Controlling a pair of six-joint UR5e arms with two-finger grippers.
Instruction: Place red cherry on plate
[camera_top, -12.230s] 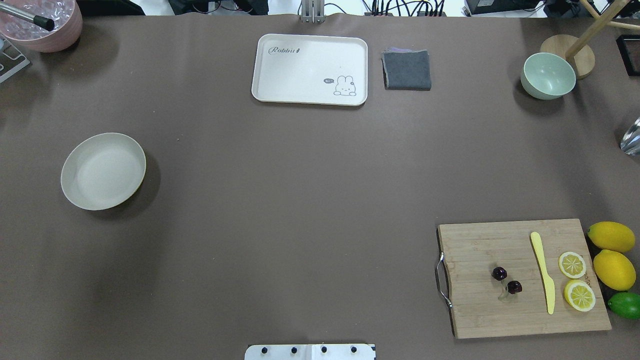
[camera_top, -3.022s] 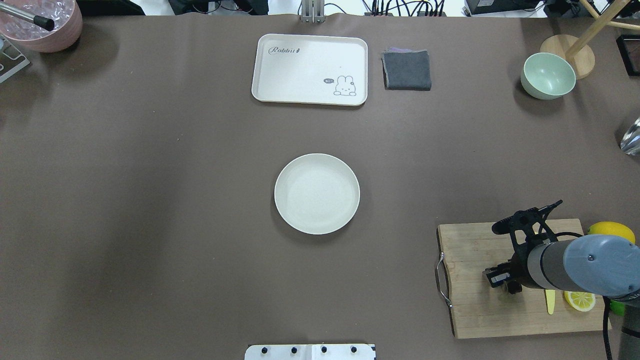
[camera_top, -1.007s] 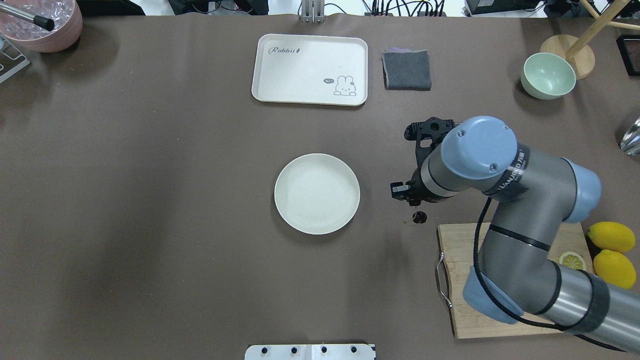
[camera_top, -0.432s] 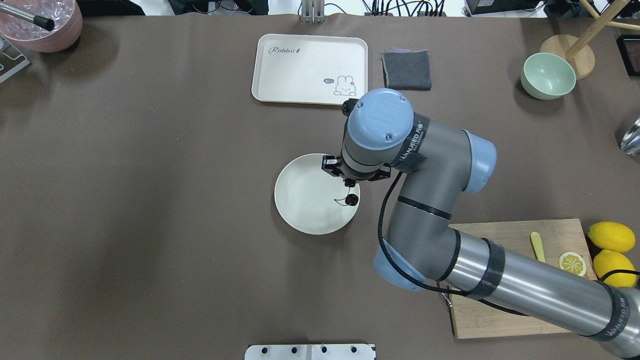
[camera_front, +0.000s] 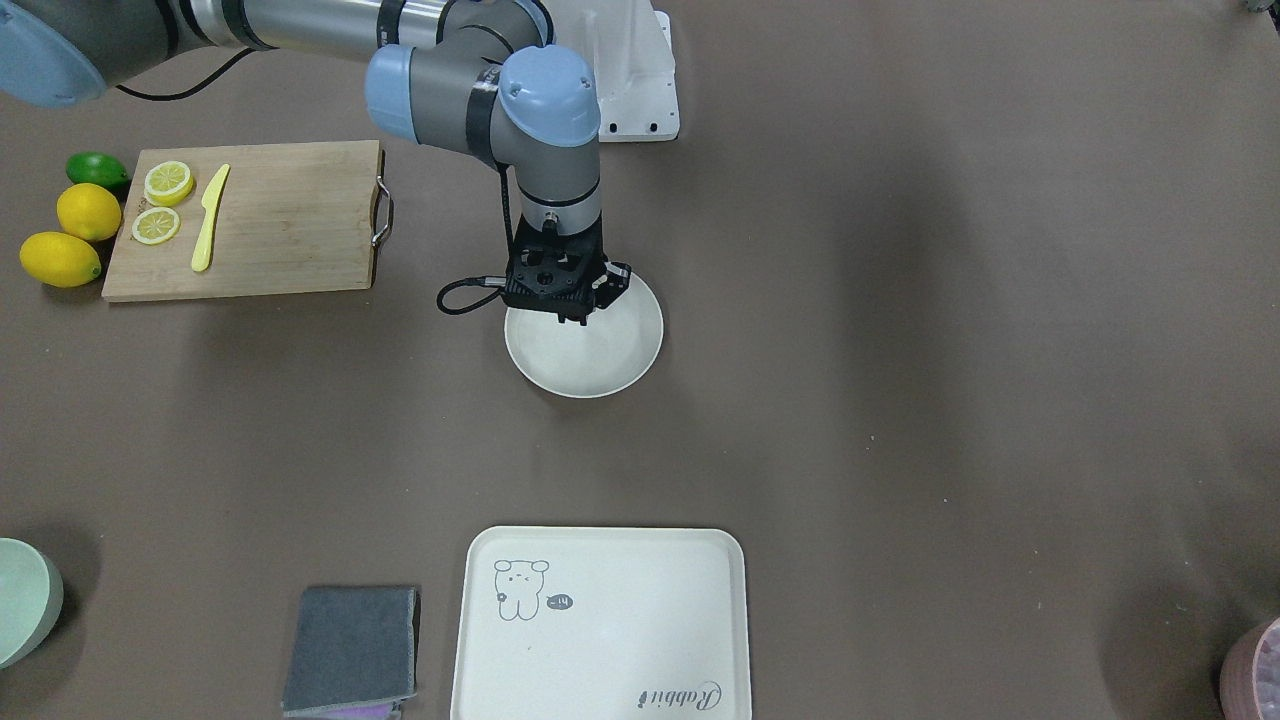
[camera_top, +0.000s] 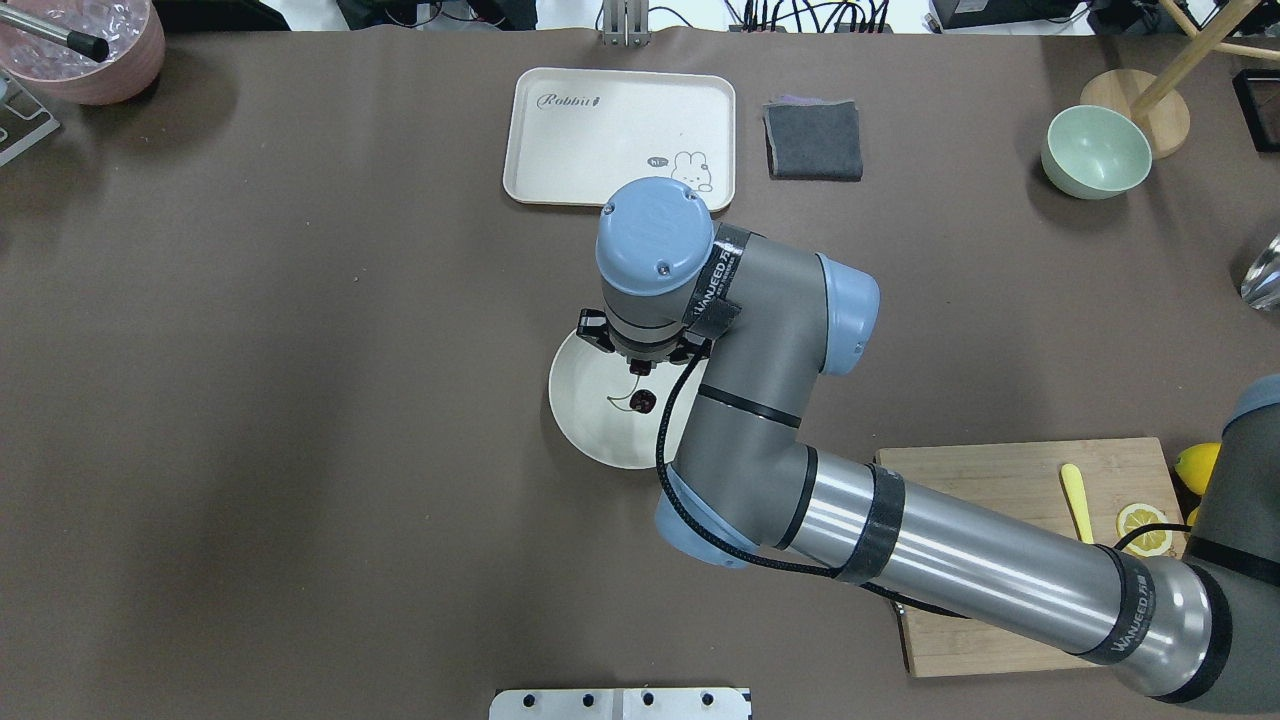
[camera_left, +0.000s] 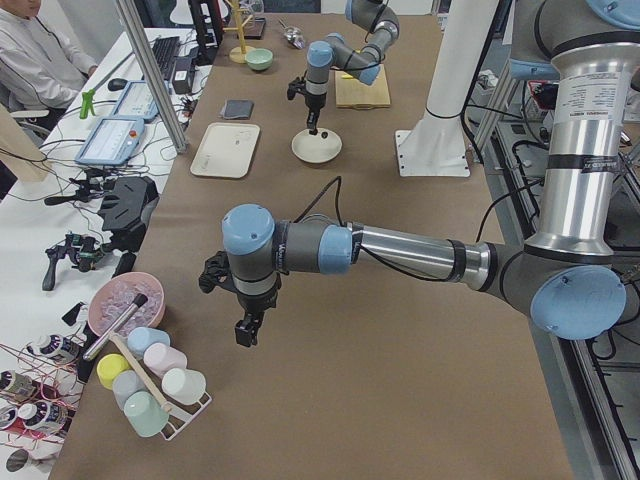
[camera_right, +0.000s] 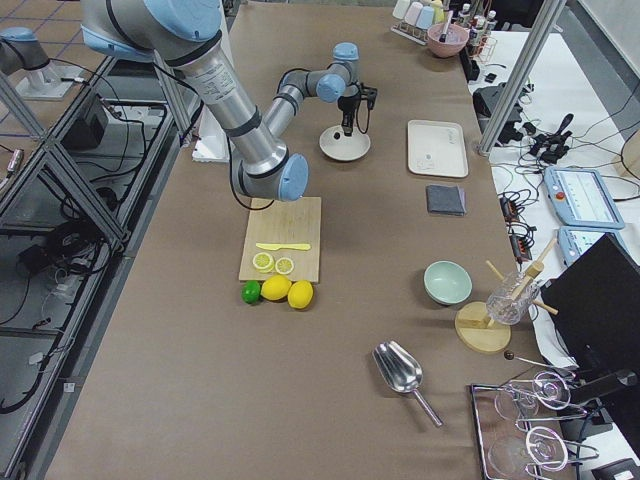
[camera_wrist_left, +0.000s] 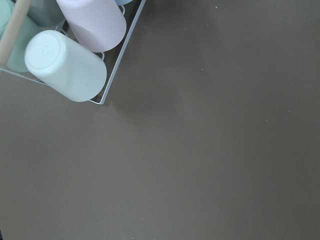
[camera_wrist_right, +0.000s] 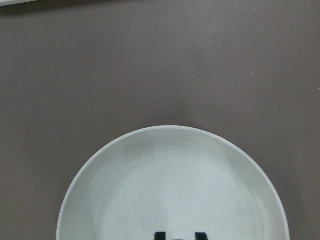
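Note:
The off-white round plate (camera_top: 585, 425) sits mid-table. My right gripper (camera_top: 638, 362) hangs over the plate's middle, shut on one ball of the red cherry (camera_top: 645, 401). The other dark ball dangles below on its thin stem, low over the plate's floor. In the right wrist view the plate (camera_wrist_right: 170, 190) fills the lower half, and two dark fingertips (camera_wrist_right: 160, 235) peek in at the bottom edge. From the front, the gripper body (camera_front: 556, 280) hides the cherry above the plate (camera_front: 600, 365). My left gripper (camera_left: 246, 335) hovers above bare table far to the left; it is wide open.
A wooden cutting board (camera_top: 1000, 480) with a yellow knife (camera_top: 1072, 495) and lemon slices lies front right, whole lemons beside it. The rabbit tray (camera_top: 620, 120), grey cloth (camera_top: 814, 140) and green bowl (camera_top: 1096, 150) stand along the far side. A cup rack (camera_wrist_left: 65, 50) sits by the left wrist.
My right arm lifted the cherry off the cutting board and carried it left, now further over the plate's middle. Earlier still, the plate moved from the table's left to its centre.

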